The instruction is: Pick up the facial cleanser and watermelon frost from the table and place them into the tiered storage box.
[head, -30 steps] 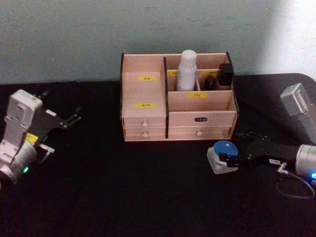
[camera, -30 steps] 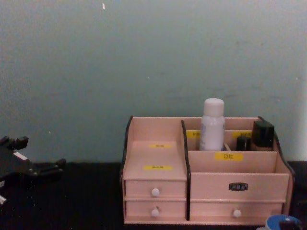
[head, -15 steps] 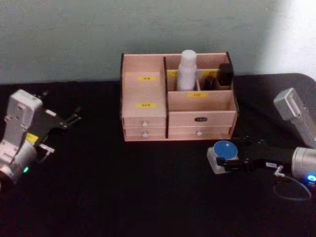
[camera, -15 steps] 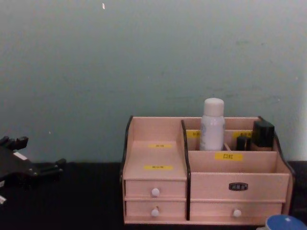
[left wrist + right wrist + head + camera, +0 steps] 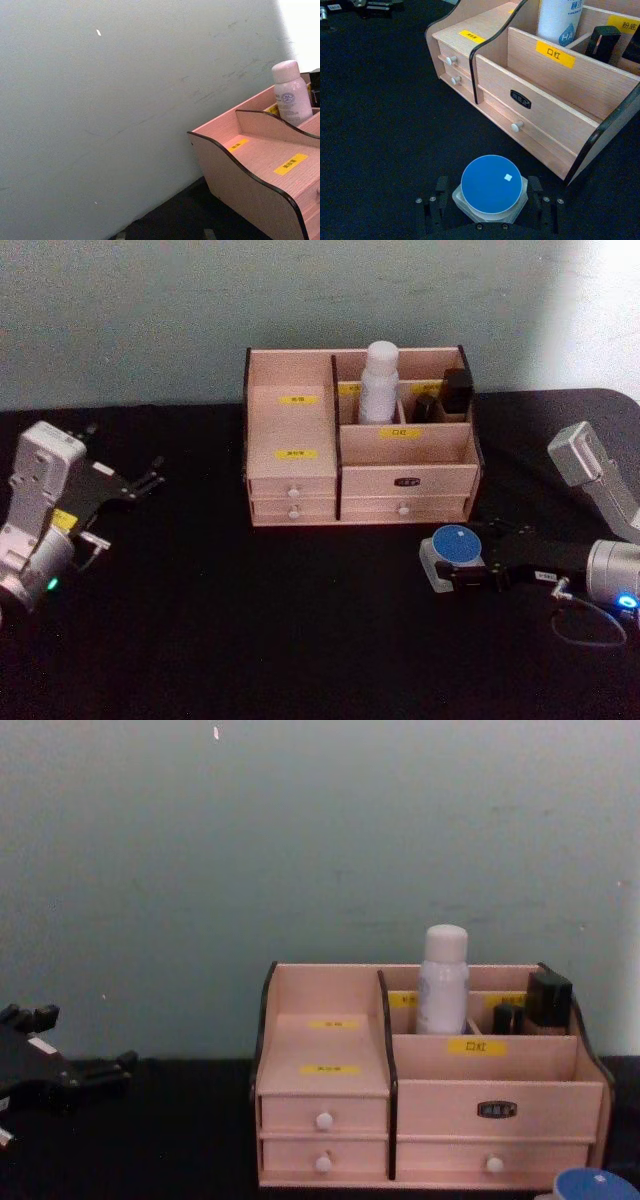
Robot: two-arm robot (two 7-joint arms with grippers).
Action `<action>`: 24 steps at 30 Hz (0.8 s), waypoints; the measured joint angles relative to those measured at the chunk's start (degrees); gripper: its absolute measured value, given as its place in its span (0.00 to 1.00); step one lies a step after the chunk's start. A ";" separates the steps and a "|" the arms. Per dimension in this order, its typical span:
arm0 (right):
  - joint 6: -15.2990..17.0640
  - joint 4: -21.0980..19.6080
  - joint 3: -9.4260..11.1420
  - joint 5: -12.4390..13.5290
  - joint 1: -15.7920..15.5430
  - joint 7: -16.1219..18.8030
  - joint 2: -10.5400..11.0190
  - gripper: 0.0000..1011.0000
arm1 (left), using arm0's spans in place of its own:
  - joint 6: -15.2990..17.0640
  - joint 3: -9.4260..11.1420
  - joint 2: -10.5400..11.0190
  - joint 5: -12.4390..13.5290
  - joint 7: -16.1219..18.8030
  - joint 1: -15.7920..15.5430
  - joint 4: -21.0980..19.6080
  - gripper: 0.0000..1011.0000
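Right gripper (image 5: 487,199): low over the table, open around the jar, one finger on each side.
Jar (image 5: 455,544): blue lid up, standing on the black table (image 5: 250,630), just in front of the box's right-hand drawers.
Box (image 5: 290,425): at the back of the table, by the wall.
White bottle (image 5: 379,380): upright in a rear compartment of the box.
Left gripper (image 5: 153,474): parked well left of the box, fingers apart.
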 joint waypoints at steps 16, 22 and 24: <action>-0.09 0.15 0.05 -0.12 0.06 -0.26 -0.12 0.99 | 0.00 0.00 0.00 0.00 0.00 0.00 0.00 0.99; -0.10 0.13 0.05 -0.12 0.04 -0.25 -0.10 0.99 | 0.00 0.00 0.00 0.00 0.00 0.00 0.00 0.99; -0.10 0.12 0.05 -0.12 0.04 -0.24 -0.10 0.95 | 0.00 0.00 0.00 0.00 0.00 0.00 0.00 0.99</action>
